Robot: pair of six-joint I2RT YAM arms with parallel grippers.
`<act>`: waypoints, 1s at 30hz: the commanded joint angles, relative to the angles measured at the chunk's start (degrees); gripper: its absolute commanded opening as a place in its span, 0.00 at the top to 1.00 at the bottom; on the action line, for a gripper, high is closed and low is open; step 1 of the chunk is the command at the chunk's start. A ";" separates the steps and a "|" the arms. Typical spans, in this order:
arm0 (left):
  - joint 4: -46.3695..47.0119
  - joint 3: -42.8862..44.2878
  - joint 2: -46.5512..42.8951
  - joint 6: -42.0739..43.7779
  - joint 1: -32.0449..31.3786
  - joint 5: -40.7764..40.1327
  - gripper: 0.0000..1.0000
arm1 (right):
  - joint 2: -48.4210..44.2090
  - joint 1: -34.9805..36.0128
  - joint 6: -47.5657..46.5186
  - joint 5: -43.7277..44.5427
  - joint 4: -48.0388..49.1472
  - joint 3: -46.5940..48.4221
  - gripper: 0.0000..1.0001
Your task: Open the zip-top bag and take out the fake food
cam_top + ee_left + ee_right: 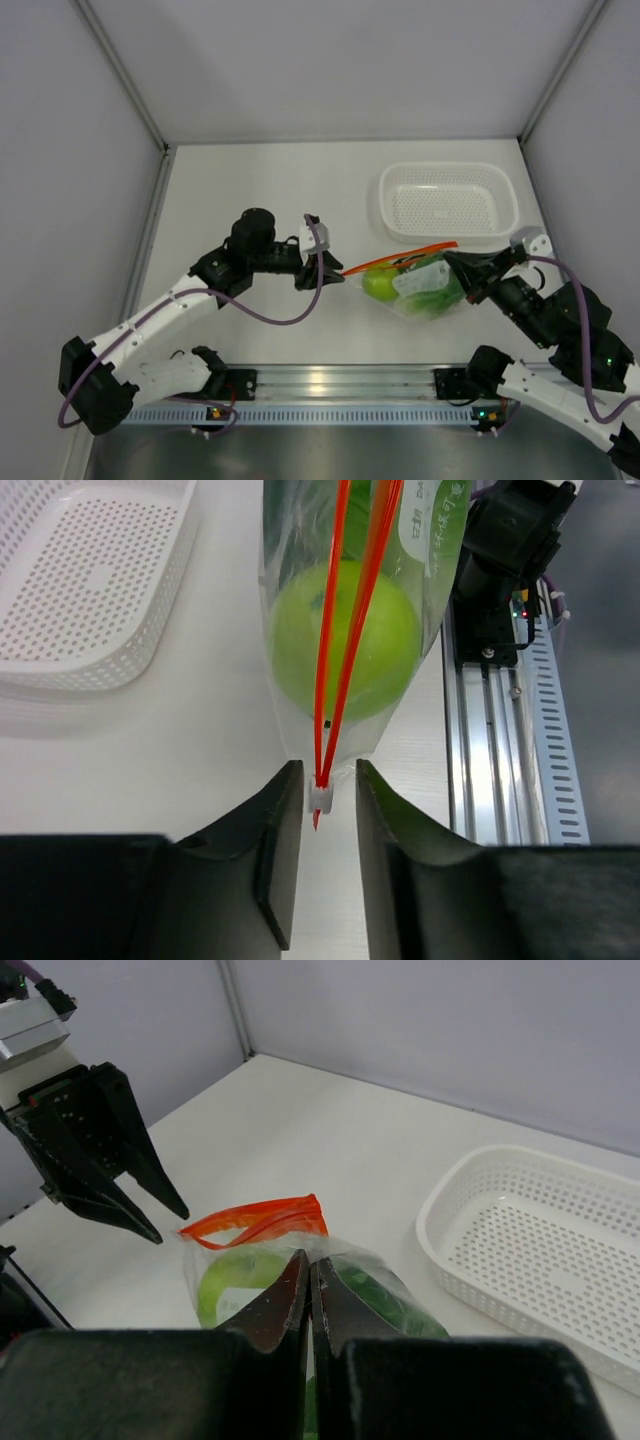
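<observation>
The clear zip-top bag (428, 292) is held up above the table in front of the basket, its orange-red zip strip (400, 256) toward my left gripper. Inside show a round lime-green fruit (380, 285) and green lettuce (440, 290); the brown cluster is hidden. My left gripper (328, 780) is open, its jaws on either side of the white zip slider (320, 798) at the end of the two diverging strips (328, 650). My right gripper (310, 1260) is shut on the bag's plastic (350, 1252) above the fruit (225, 1278) and lettuce (385, 1295).
A white perforated basket (448, 172) stands behind the bag at the back right; it also shows in the left wrist view (90, 580) and right wrist view (540, 1240). A metal rail (340, 385) runs along the near edge. Grey walls enclose the table.
</observation>
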 commanded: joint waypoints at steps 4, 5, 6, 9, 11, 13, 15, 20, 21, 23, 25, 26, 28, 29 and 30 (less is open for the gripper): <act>0.96 6.90 2.79 -2.76 0.32 3.05 0.41 | 0.98 0.74 1.07 -4.77 7.84 -2.78 1.00; 1.04 7.95 3.14 -2.85 0.32 3.32 0.38 | 1.15 0.74 1.16 -5.03 7.84 -2.96 1.00; 1.13 8.40 3.32 -3.02 0.32 3.67 0.36 | 1.42 0.65 1.16 -5.12 7.75 -2.96 1.00; 2.01 10.68 4.11 -5.39 -0.47 2.53 0.30 | 1.51 0.74 1.16 -6.00 7.66 -3.22 1.00; 2.01 11.65 4.81 -5.48 -1.96 1.04 0.30 | 1.60 0.74 1.07 -6.18 7.66 -3.22 1.00; 3.50 12.10 5.08 -5.48 -4.23 -1.59 0.30 | 1.68 0.74 0.98 -6.35 7.66 -3.22 1.00; 5.43 11.83 5.43 -6.44 -5.38 -4.50 0.30 | 2.03 0.74 0.81 -7.05 7.84 -3.13 1.00; 7.55 13.41 6.92 -8.03 -7.06 -6.96 0.33 | 2.30 0.65 0.90 -8.02 7.93 -3.48 1.00; 7.46 13.59 7.19 -8.03 -7.32 -7.14 0.34 | 2.30 0.65 0.90 -8.11 7.84 -3.48 1.00; 7.55 14.12 7.98 -8.12 -7.32 -6.88 0.36 | 2.30 0.65 0.90 -8.29 7.84 -3.57 1.00; 7.55 14.20 8.33 -8.29 -7.67 -6.44 0.37 | 2.30 0.65 1.07 -8.29 7.84 -3.57 1.00; 7.55 13.86 8.77 -8.30 -7.76 -6.18 0.39 | 2.30 0.65 1.07 -8.03 8.01 -3.49 1.00; 7.55 13.59 9.21 -8.38 -8.55 -6.52 0.39 | 2.39 0.65 1.16 -7.50 8.28 -3.66 1.00; 7.55 13.24 9.39 -8.30 -8.81 -6.53 0.39 | 2.56 0.74 1.25 -7.50 8.45 -3.49 1.00; 7.55 13.24 9.56 -8.38 -9.43 -6.87 0.39 | 2.56 0.65 1.16 -7.50 8.45 -3.49 1.00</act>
